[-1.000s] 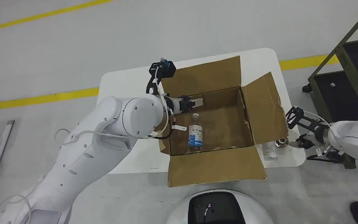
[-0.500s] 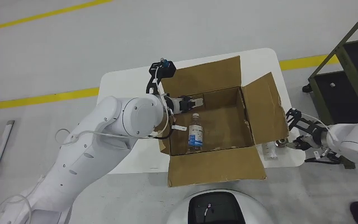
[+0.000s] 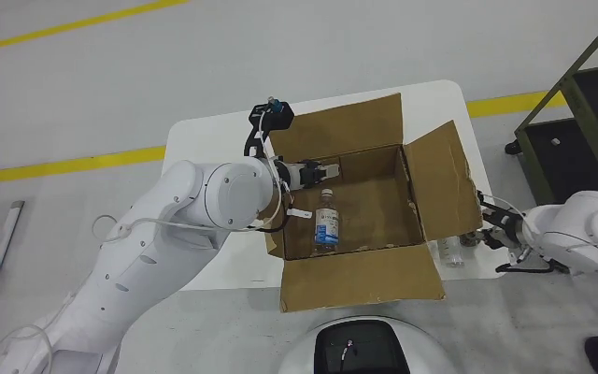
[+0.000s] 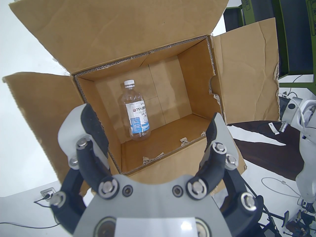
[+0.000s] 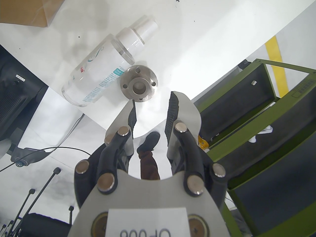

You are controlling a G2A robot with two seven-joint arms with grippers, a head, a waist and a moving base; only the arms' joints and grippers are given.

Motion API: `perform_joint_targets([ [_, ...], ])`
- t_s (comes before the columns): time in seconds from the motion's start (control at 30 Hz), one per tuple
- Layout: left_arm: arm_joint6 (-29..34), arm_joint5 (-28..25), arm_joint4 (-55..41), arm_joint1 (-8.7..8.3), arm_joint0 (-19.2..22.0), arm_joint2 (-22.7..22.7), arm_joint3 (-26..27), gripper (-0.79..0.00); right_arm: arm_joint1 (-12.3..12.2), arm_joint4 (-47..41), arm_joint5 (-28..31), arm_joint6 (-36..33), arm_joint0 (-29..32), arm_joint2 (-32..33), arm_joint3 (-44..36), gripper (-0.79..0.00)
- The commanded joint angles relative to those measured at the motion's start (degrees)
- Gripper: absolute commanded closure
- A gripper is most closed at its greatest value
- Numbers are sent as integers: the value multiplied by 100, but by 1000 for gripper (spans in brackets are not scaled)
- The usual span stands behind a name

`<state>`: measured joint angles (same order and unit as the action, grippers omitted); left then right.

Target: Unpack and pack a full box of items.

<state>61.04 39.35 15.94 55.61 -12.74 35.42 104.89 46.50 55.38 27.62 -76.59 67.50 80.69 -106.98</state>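
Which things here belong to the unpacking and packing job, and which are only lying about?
For the job: cardboard box; bottle lying inside it; spray bottle and metal flange on the table; left gripper and right gripper, both open.

Just around: green rack, yellow floor line.

The surface point(image 3: 215, 140) is white and has round corners. A big brown cardboard box point(image 3: 348, 127) sits on it with all four flaps open. The box covers most of the right half. Past the box's right flap, near the edge of the surface, a clear spray bottle point(image 5: 98, 75) with a white top lies on its side. A small round metal ring point(image 5: 139, 87) with holes lies flat right against the bottle.
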Motion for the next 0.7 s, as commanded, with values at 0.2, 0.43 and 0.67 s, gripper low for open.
perform_joint_targets([
  [0.2,0,0,0,0,0,0,0,-785,16,32,-32,54,-108,-260,158,-348],
  [0.43,0,0,0,0,0,0,0,-785,26,109,-59,168,-136,-423,251,-342],
  [0.67,0,0,0,0,0,0,0,-785,14,122,-110,234,-84,-411,315,-342],
])
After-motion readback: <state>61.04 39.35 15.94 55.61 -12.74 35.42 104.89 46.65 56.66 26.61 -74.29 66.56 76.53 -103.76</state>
